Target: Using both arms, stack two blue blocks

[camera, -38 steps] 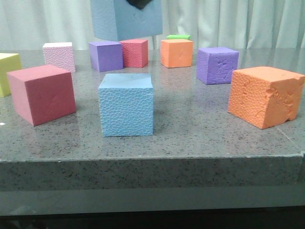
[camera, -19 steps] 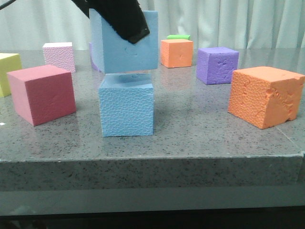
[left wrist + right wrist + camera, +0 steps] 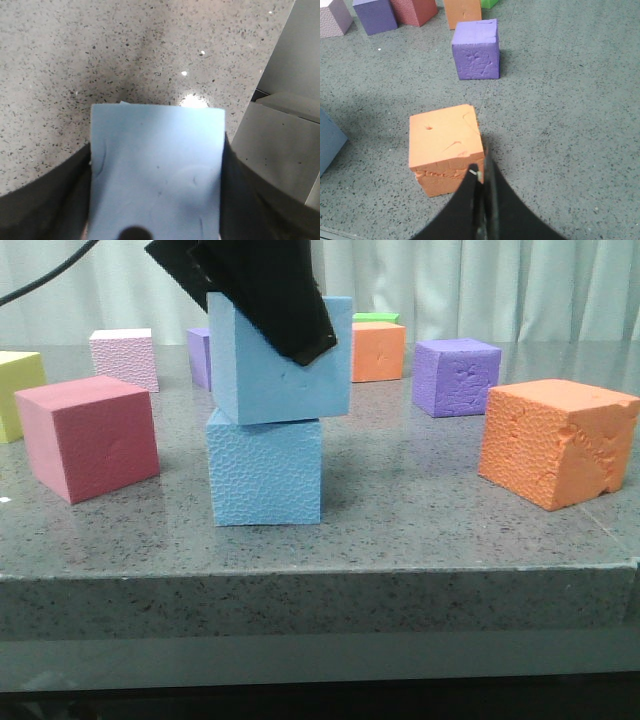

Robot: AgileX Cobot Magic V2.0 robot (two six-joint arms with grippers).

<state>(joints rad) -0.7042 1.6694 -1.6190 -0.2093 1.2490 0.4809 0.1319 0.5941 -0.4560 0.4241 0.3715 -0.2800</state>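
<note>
**Square the upper cube before you back away**

A pale curtain backs the speckled grey counter [image 3: 420, 520], where foam cubes are scattered. Take the lower blue block [image 3: 265, 472] as your landmark: it sits flat on the counter, with a red cube [image 3: 88, 436] well apart on its left-arm side and an orange cube [image 3: 557, 440] well apart on the other. The upper blue block [image 3: 282, 362] rests on or just above it, tilted and shifted a little toward the orange cube, so its faces do not line up. Your left end effector [image 3: 262, 290] is opening around that upper block, which is still between its fingers. The right end effector [image 3: 482, 200] hangs by the orange cube with its jaws together, holding nothing.

Before backing away, level the upper block and nudge it back over the landmark. Then withdraw slowly, since foam may cling to the pads and topple the stack.
</note>
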